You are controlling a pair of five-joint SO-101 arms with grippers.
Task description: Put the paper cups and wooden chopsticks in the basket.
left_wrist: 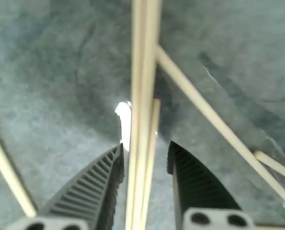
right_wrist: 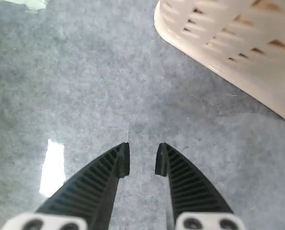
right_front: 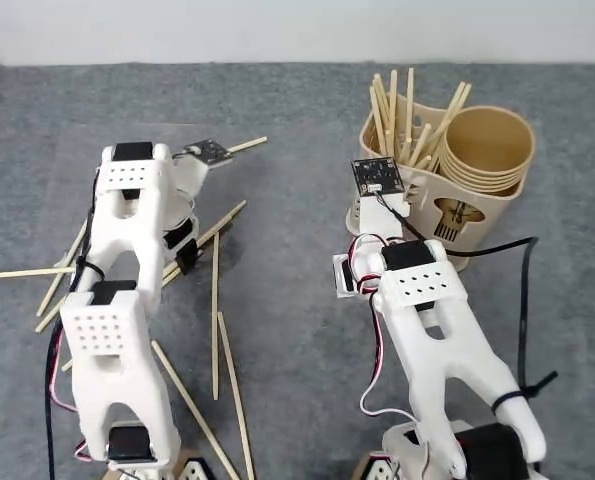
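Two white plastic arms work over a counter (right_front: 287, 150) covered in grey, felt-like matting. At far left, loose wooden chopsticks (right_front: 215, 320), thin, pale and straight, lie scattered at all angles around and under the left arm (right_front: 127, 220), which is bent low over the pile. Its wrist view shows the left gripper (left_wrist: 144, 153) with its black, ribbed jaws spread apart and straddling a pair of chopsticks (left_wrist: 143, 96) that run lengthwise between them, a little clearance on each side. Another stick (left_wrist: 214, 120) crosses diagonally just beyond. Toward the right, the right arm (right_front: 427, 300) stretches forward to the foot of the basket (right_front: 497, 205). The right gripper (right_wrist: 143, 153) is poised above bare matting, its jaws slightly parted and holding nothing, with the basket's slotted cream wall (right_wrist: 228, 43) near it. At far right the rounded cream plastic basket already holds a nested stack of tan paper cups (right_front: 487, 145) on one side and a bundle of chopsticks (right_front: 392, 110) standing upright and fanned out on the other.
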